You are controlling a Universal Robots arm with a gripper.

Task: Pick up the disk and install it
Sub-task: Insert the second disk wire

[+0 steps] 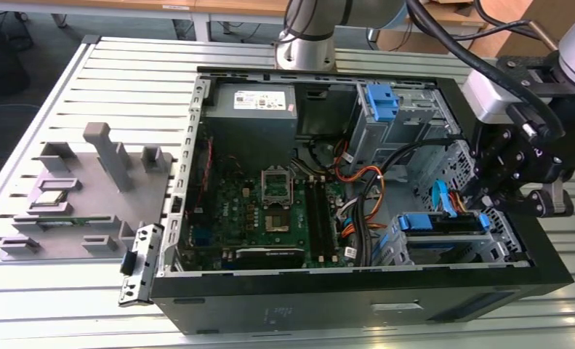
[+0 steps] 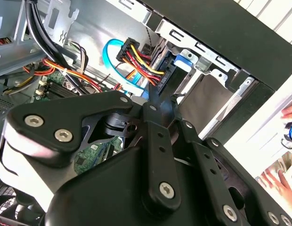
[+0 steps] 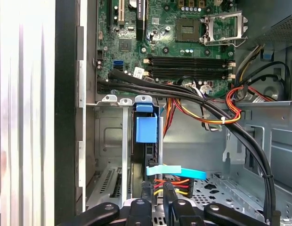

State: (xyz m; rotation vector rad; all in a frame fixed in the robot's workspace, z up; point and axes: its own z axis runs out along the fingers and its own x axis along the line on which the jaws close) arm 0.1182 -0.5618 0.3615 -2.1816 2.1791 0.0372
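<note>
The disk (image 1: pixel 443 222), framed by its blue bracket, sits in the lower drive bay of the open computer case (image 1: pixel 365 283), at the exterior view's right. In the first wrist view the disk (image 3: pixel 150 157) stands edge-on between the grey bay rails, its blue tab at the far end. My black gripper (image 1: pixel 472 207) reaches down onto the disk's cabled end. Its fingertips (image 3: pixel 146 200) straddle that end by the red and yellow power wires, part open. In the second wrist view the gripper (image 2: pixel 158 94) meets the dark disk edge (image 2: pixel 166 75).
A light blue data cable (image 3: pixel 176 172) and black cable bundle (image 3: pixel 183 94) cross close to the bay. The motherboard (image 1: pixel 267 203), grey power supply (image 1: pixel 253 102) and a bare blue bracket (image 1: pixel 382 102) fill the case. A grey fixture plate (image 1: pixel 83 196) lies left. A hand (image 2: pixel 289 110) shows outside the case.
</note>
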